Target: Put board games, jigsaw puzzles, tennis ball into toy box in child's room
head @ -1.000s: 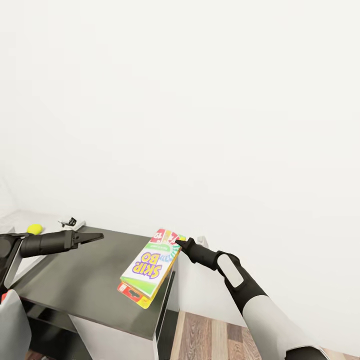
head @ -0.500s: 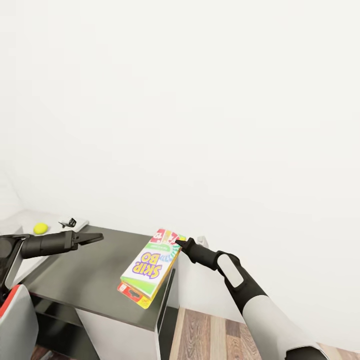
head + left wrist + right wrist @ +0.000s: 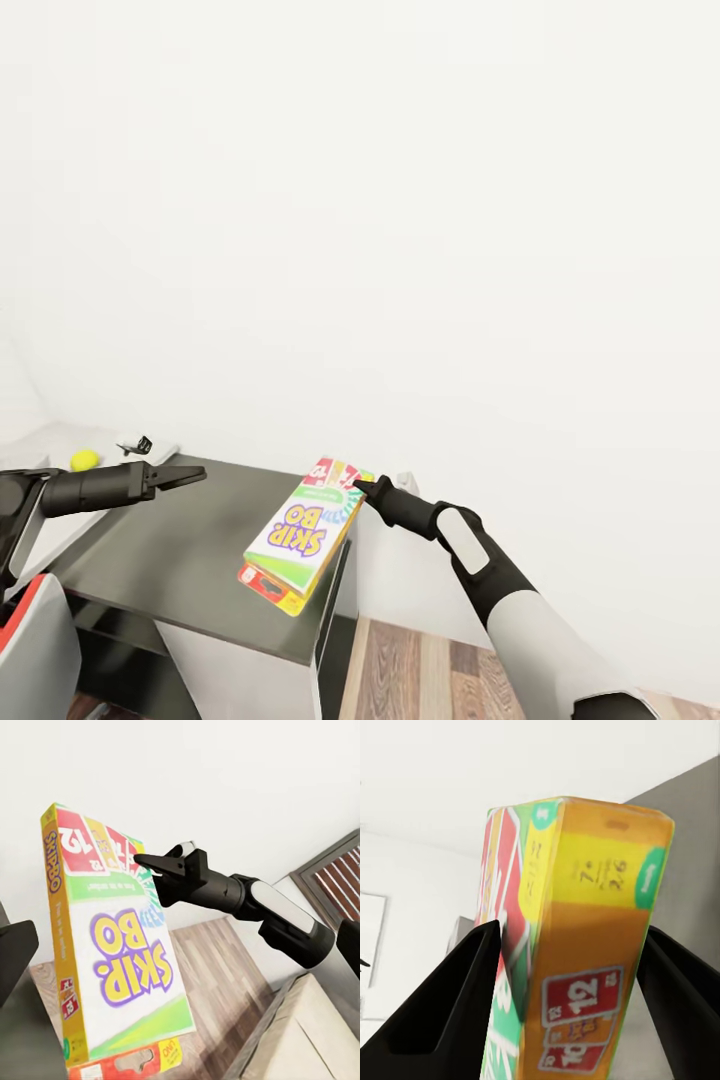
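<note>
Gripping the top end of a Skip-Bo board game (image 3: 298,543) between right gripper (image 3: 362,487) fingers, held tilted in the air over the dark-topped cabinet (image 3: 170,560). Left gripper (image 3: 192,472) empty, fingers wide apart, hovering above same cabinet. Tennis ball (image 3: 84,460) lying beyond on the white table (image 3: 50,440).

Right gripper (image 3: 360,487) clamps the far end of the Skip-Bo board game (image 3: 298,537), box held in the air and tilted, over the right front edge of the low cabinet (image 3: 180,560), with the wood floor (image 3: 420,675) right of and below that. Left gripper (image 3: 190,472) hovers above the cabinet's left part, well apart from the box, pointing toward it. Tennis ball (image 3: 84,460) sits on the table (image 3: 45,445) behind and left of the cabinet, a small object (image 3: 140,444) just right of the ball, wall (image 3: 400,200) behind everything.
</note>
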Controlling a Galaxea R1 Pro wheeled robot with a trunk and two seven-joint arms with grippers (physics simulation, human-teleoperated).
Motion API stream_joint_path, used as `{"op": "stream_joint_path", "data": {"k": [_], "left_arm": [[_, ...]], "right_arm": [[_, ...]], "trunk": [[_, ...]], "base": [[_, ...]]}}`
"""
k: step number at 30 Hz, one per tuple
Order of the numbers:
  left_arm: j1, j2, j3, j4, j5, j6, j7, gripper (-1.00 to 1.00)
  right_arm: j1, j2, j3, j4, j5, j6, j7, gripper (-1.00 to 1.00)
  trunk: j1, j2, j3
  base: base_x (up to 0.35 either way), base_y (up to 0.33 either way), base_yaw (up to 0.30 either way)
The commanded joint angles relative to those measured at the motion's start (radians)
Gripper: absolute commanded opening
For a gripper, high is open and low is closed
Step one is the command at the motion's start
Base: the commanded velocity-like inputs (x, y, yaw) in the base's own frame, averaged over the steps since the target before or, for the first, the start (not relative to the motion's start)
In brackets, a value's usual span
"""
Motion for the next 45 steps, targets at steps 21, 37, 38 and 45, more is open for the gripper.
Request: {"op": "stream_joint_path", "data": {"k": [21,37,38,45], "left_arm": [[-0.001,-0.001,-0.001,0.000,0.000,0.012,-0.004,1.00],[-0.001,-0.001,-0.002,0.000,-0.001,0.012,-0.004,1.00],[-0.001,-0.001,-0.002,0.000,-0.001,0.012,-0.004,1.00],[-0.001,-0.001,-0.004,0.000,-0.001,0.011,-0.004,1.00]], "right_arm": [[0.000,0.005,0.001,-0.004,-0.004,-0.004,0.011,-1.00],[0.000,0.008,0.001,-0.004,-0.005,-0.005,0.012,-1.00],[0.000,0.008,0.001,-0.004,-0.006,-0.005,0.012,-1.00],[0.000,0.008,0.001,-0.003,-0.007,-0.004,0.011,-1.00]], "trunk": [[-0.081,0.146,0.065],[-0.142,0.258,0.115],[-0.146,0.265,0.118],[-0.173,0.314,0.140]], "base": [[-0.099,0.000,0.000],[-0.009,0.000,0.000],[0.000,0.000,0.000],[0.000,0.000,0.000]]}}
